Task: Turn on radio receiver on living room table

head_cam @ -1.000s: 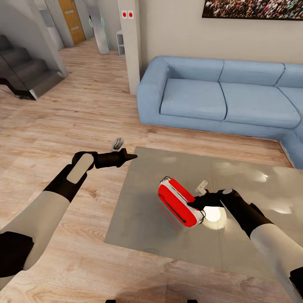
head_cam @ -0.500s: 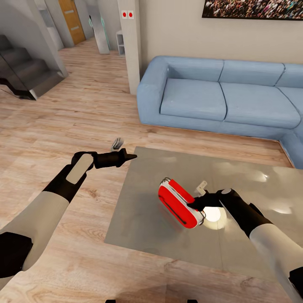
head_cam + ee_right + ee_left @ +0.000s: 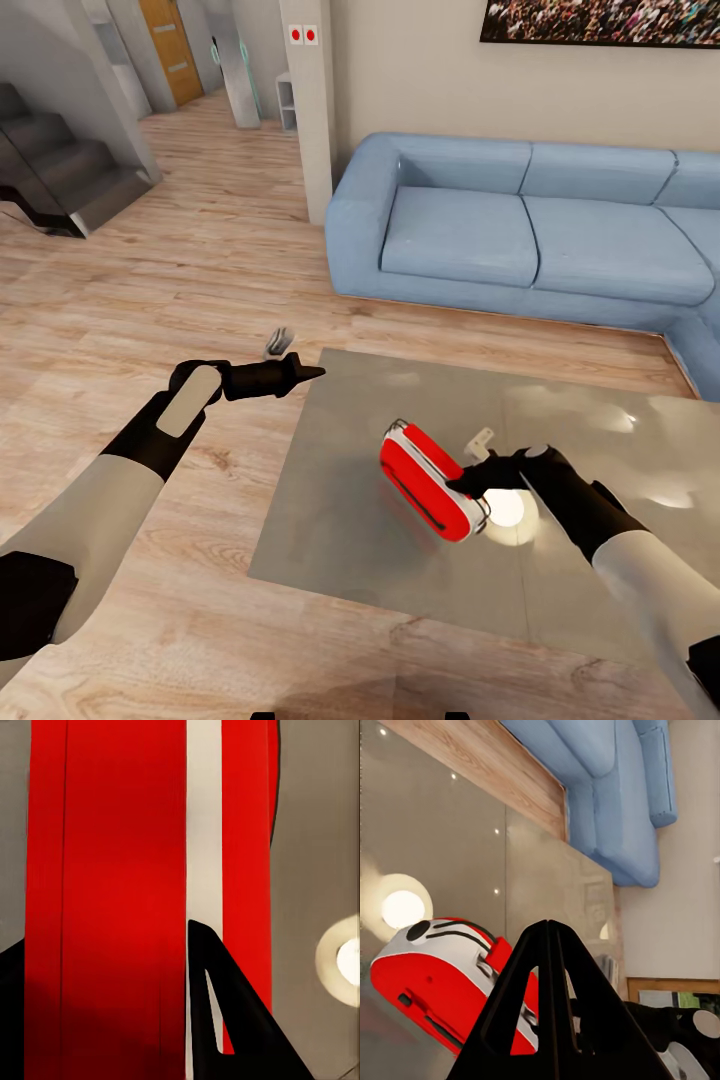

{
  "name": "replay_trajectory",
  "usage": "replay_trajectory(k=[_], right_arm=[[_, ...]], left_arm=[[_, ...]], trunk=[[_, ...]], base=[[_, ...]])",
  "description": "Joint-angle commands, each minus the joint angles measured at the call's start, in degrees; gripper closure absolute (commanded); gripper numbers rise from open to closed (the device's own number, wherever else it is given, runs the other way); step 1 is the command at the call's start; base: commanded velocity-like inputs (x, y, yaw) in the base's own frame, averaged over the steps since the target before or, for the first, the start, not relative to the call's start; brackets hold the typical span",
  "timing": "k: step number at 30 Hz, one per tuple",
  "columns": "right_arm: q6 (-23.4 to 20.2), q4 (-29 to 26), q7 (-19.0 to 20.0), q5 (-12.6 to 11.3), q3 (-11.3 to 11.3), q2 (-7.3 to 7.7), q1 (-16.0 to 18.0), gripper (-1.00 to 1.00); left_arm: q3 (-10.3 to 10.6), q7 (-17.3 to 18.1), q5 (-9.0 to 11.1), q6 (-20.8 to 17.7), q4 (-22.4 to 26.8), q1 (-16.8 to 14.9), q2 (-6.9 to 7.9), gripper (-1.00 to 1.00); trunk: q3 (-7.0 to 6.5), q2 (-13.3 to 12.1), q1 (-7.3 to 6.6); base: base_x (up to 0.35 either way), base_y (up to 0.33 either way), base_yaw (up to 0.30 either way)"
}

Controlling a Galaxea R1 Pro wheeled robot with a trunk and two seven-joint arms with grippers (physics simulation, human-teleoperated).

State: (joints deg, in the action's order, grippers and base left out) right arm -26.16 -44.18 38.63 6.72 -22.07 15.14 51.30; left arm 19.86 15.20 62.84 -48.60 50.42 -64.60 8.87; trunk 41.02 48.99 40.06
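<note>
Left end effector [image 3: 305, 373] clenched, fingers pressed together, hovering at the desk's [image 3: 350, 520] ten o'clock corner. Radio receiver [image 3: 428, 482] held aslant above the desk's middle, beside a lamp reflection [image 3: 506, 509]. Right end effector [image 3: 462, 487] at the radio's four o'clock end, gripping it.

Even, bright, soft light; wrist renders are smeared, with some edge distortion. The glossy desk [image 3: 340, 520] mirrors a round lamp glare [image 3: 505, 509] just beside the right jaws. Shadows are faint; nearby black fingers [image 3: 225, 1020] show as silhouettes.
</note>
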Motion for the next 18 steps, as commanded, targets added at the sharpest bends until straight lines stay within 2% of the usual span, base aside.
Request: replay_trajectory(k=[1, 11, 12, 18], right_arm=[[0.3, -0.1, -0.3, -0.3, 0.0, -0.04, -0.1, 1.00], [4.0, -0.2, -3.6, -0.7, -0.1, 0.06, -2.0, 1.00], [5.9, -0.1, -11.1, -8.0, -0.1, 0.04, -2.0, 1.00], [6.1, 0.5, -11.3, -8.3, -0.1, -0.04, -2.1, 1.00]], left_arm=[[0.0, 0.0, 0.0, 0.0, 0.0, 0.0, 0.00, 1.00], [0.0, 0.0, -0.1, 0.0, -0.1, 0.0, 0.47, 1.00], [0.0, 0.0, -0.1, 0.0, -0.1, 0.0, 0.48, 1.00], [0.0, 0.0, -0.1, 0.0, -0.1, 0.0, 0.50, 1.00]], trunk=[[0.00, 0.0, 0.00], [0.00, 0.0, 0.00], [0.00, 0.0, 0.00], [0.00, 0.0, 0.00]], base=[[0.000, 0.000, 0.000], [0.000, 0.000, 0.000], [0.000, 0.000, 0.000], [0.000, 0.000, 0.000]])
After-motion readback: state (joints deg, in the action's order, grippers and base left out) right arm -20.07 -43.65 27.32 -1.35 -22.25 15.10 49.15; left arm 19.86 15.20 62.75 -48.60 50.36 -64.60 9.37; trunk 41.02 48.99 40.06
